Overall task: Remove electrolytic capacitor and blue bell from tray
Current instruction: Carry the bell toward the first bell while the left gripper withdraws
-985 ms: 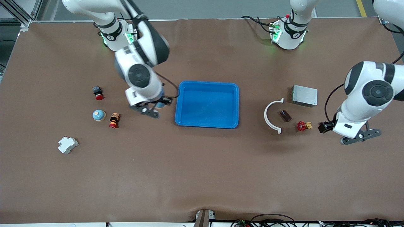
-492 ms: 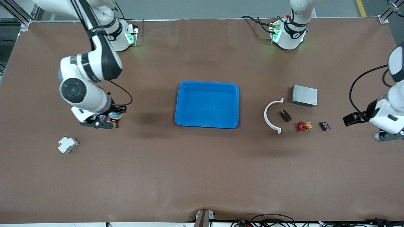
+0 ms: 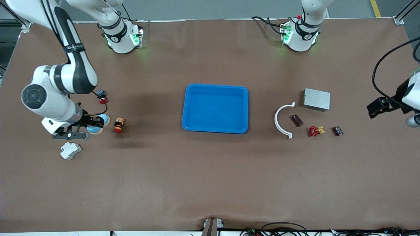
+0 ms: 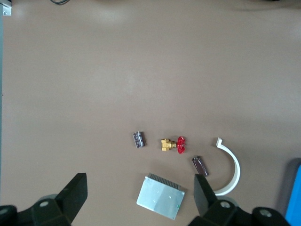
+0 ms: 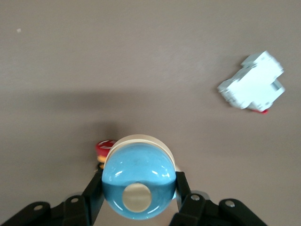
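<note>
Gripping the glossy blue domed bell, the right gripper hangs clamped on it at the right arm's end, between a white blocky part and two red-capped buttons. The empty blue tray sits mid-table. A white arc, grey box, red valve and the small dark capacitor follow. The left gripper, partly cut off, waits with its jaws apart.

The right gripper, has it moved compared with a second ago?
Yes. The right gripper, shut on the blue dome-shaped bell, has moved away from the blue plastic tray toward the right arm's end of the table.
</note>
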